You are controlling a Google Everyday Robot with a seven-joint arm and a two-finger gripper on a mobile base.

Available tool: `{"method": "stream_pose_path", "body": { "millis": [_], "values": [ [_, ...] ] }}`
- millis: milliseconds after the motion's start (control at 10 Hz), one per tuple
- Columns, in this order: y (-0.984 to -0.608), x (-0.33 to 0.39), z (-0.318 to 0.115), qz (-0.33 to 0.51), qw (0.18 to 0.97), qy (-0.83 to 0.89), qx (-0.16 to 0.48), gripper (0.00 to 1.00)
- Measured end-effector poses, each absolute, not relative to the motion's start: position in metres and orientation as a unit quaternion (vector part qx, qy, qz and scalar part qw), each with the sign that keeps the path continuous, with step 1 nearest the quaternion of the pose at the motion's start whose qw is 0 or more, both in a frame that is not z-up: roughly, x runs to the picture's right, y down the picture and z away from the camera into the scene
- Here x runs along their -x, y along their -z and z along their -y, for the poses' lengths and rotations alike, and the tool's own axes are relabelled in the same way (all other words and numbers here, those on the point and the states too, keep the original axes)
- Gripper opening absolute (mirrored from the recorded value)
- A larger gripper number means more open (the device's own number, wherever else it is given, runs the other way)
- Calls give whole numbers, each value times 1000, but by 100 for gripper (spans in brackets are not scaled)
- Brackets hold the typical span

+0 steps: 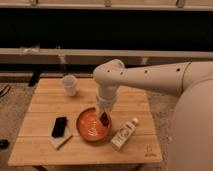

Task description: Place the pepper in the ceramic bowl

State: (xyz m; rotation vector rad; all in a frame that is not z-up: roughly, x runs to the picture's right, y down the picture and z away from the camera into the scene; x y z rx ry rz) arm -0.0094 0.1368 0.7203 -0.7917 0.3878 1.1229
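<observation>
The ceramic bowl (90,127) is orange-red with pale speckles and sits near the front middle of the wooden table (45,107). My gripper (104,117) hangs over the bowl's right side, pointing down. A small dark-red pepper (105,119) shows at its tip, just above the inside of the bowl. The white arm reaches in from the right.
A translucent white cup (69,85) stands at the back left of the table. A black phone (59,127) lies on a pale pad at the front left. A white bottle (124,134) lies on its side right of the bowl.
</observation>
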Motion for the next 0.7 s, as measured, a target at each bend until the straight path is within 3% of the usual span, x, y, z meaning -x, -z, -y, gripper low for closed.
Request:
{"method": "stream_pose_path", "body": {
  "millis": [600, 700],
  "values": [
    [-741, 31, -168, -187, 757, -486, 395, 74],
    [-744, 35, -169, -186, 758, -484, 396, 78]
  ]
}}
